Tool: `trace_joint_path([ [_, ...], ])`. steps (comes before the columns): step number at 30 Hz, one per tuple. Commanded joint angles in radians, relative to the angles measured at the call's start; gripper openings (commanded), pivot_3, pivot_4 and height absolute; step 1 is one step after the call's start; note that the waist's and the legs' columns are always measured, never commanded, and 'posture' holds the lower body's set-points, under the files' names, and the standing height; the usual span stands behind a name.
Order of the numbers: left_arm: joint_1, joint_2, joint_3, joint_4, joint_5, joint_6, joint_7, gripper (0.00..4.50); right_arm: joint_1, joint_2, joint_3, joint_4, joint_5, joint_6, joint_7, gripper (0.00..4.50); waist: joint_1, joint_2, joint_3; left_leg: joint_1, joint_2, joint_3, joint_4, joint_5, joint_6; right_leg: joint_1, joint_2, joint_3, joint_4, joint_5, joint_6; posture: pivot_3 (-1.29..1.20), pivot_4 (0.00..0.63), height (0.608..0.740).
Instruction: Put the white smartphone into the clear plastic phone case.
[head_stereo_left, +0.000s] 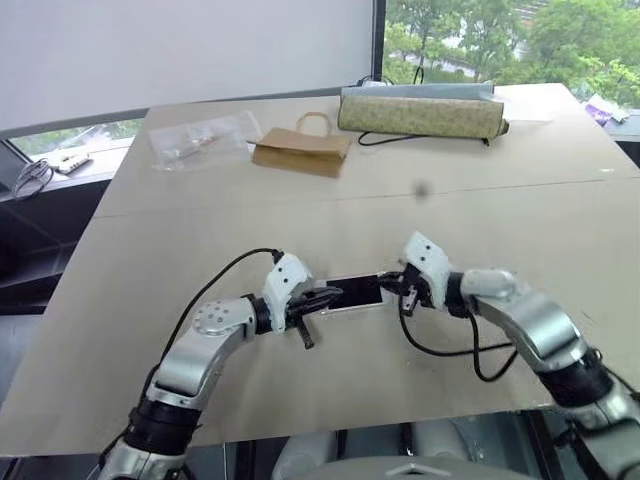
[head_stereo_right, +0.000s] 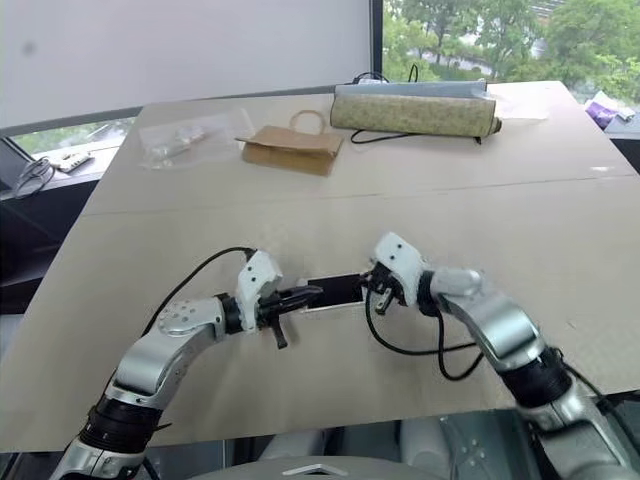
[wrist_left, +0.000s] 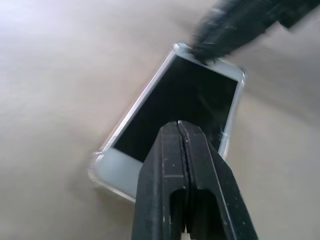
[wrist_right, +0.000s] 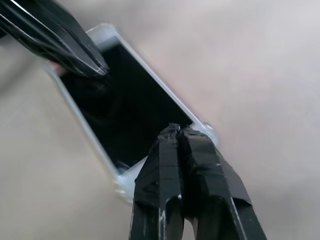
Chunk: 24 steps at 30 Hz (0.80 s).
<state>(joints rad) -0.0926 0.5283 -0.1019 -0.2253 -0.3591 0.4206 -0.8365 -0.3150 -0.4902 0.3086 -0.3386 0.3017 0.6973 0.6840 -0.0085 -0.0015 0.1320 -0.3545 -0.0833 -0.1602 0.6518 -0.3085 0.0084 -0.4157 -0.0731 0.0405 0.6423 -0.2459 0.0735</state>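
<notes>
I see the white smartphone (wrist_left: 185, 107) lying screen-up inside the clear plastic phone case (wrist_left: 102, 172) on the table (head_stereo_left: 480, 210), near its front edge, between the two arms. Both pincers are pressed together and pinch nothing. The left gripper (head_stereo_left: 318, 297) rests its closed tips over the phone's 9 o'clock end; the right gripper (head_stereo_left: 392, 282) bears on the 3 o'clock end.

I judge the step in hand to be seating the phone fully.

1. I keep both pincers pressed together and use them as blunt pressing tools.
2. I press down at the corners, one end at a time, while the other tip steadies the case.
3. I push straight down; a slanted push may slide the assembly along the table.
4. I check the case rim in both wrist views: it should stand evenly around every edge.
</notes>
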Motion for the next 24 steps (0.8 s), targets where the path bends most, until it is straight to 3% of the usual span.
trace_joint_path([
  [1, 0.002, -0.008, 0.126, -0.135, -0.115, 0.033, 0.035, 0.52, 0.035, -0.017, -0.178, -0.153, 0.137, -0.047, 0.056, 0.30, -0.006, -0.001, 0.003, -0.006, 0.000, 0.000, 0.002, 0.000, 0.000, -0.006, 0.000, 0.000, 0.001, 0.000, 0.000, 0.00, 0.150, 0.740],
  [3, 0.036, 0.017, 0.183, -0.199, -0.179, 0.069, 0.024, 1.24, 0.107, -0.081, -0.242, -0.206, 0.154, -0.067, 0.093, 0.88, -0.004, -0.002, 0.003, -0.008, 0.000, 0.000, 0.003, 0.000, 0.000, -0.008, 0.000, 0.000, 0.001, 0.000, 0.000, 0.00, 0.150, 0.740],
  [8, 0.164, 0.099, 0.303, -0.303, -0.268, 0.119, -0.006, 3.74, 0.294, -0.199, -0.381, -0.250, 0.162, -0.137, 0.154, 3.35, -0.002, -0.002, 0.004, -0.009, 0.000, 0.000, 0.000, 0.000, 0.000, -0.008, -0.001, 0.001, -0.003, 0.000, 0.000, 0.00, 0.150, 0.740],
  [10, 0.222, 0.126, 0.346, -0.322, -0.281, 0.118, -0.015, 4.49, 0.365, -0.232, -0.440, -0.265, 0.180, -0.154, 0.179, 4.23, -0.002, -0.001, 0.006, -0.008, 0.000, 0.001, 0.000, 0.000, 0.000, -0.007, -0.001, 0.001, -0.003, 0.000, 0.000, 0.00, 0.150, 0.740],
  [11, 0.260, 0.139, 0.375, -0.325, -0.285, 0.117, -0.022, 4.50, 0.408, -0.250, -0.474, -0.271, 0.184, -0.166, 0.195, 4.41, -0.001, -0.001, 0.007, -0.008, 0.000, 0.001, 0.000, 0.000, 0.000, -0.007, -0.001, 0.002, -0.003, 0.000, 0.000, 0.00, 0.150, 0.740],
  [17, 0.460, 0.167, 0.483, -0.290, -0.242, 0.041, -0.065, 4.50, 0.611, -0.277, -0.653, -0.287, 0.193, -0.257, 0.240, 4.41, 0.006, -0.002, 0.009, -0.005, 0.001, 0.002, 0.001, 0.000, 0.000, -0.004, 0.000, 0.002, -0.002, 0.000, 0.000, 0.00, 0.150, 0.740],
  [24, 0.496, 0.162, 0.513, -0.258, -0.247, 0.011, -0.083, 4.50, 0.694, -0.266, -0.740, -0.322, 0.228, -0.288, 0.246, 4.41, 0.022, -0.004, 0.011, -0.001, 0.001, 0.003, 0.001, -0.001, 0.001, 0.002, -0.001, 0.001, -0.002, 0.000, 0.000, 0.00, 0.150, 0.740],
])
